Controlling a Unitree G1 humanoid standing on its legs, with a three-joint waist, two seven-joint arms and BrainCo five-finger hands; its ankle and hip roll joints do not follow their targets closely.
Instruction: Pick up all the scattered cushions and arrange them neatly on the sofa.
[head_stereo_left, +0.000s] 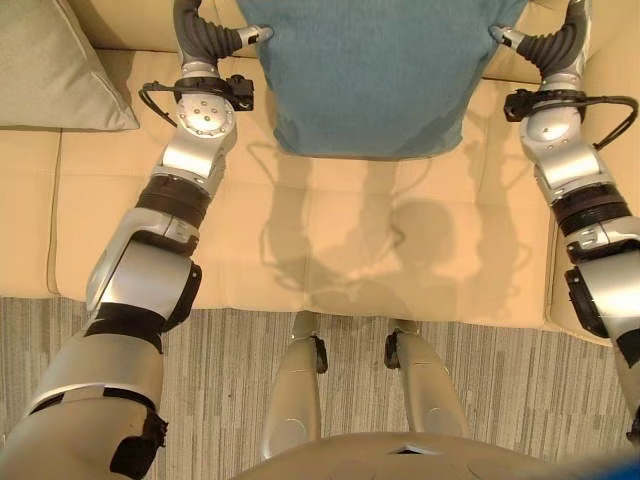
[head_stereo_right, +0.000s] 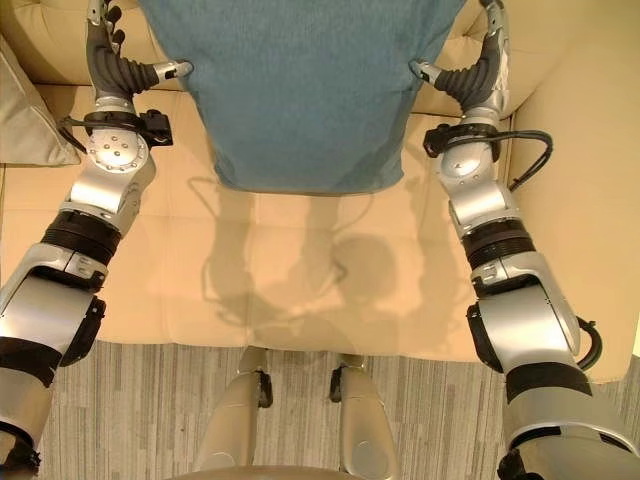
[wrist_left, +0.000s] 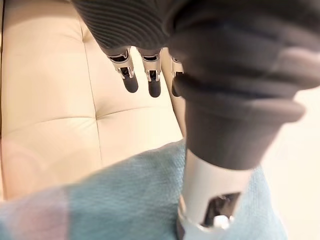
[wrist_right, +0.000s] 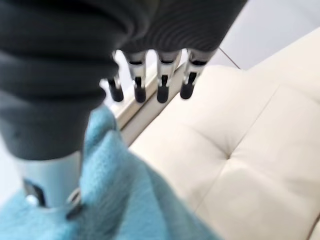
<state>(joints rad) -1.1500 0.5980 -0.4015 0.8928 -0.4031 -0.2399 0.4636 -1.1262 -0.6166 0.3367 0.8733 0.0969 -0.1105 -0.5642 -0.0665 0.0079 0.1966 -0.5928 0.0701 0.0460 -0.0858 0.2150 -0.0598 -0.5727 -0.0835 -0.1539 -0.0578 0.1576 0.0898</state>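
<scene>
Left eye view: teal cushion held over cream sofa, left robot hand and right robot hand pressing sides, fingers straight; grey cushion far left.

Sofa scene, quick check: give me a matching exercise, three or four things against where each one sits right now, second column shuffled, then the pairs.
Things:
1. blue cushion
2. beige cushion
3. left hand
4. right hand

Places:
A. at the blue cushion's right edge
B. on the sofa seat at the far left
C. middle of the sofa, between both hands
D. at the blue cushion's left edge

Pairs: 1-C, 2-B, 3-D, 4-A
</scene>
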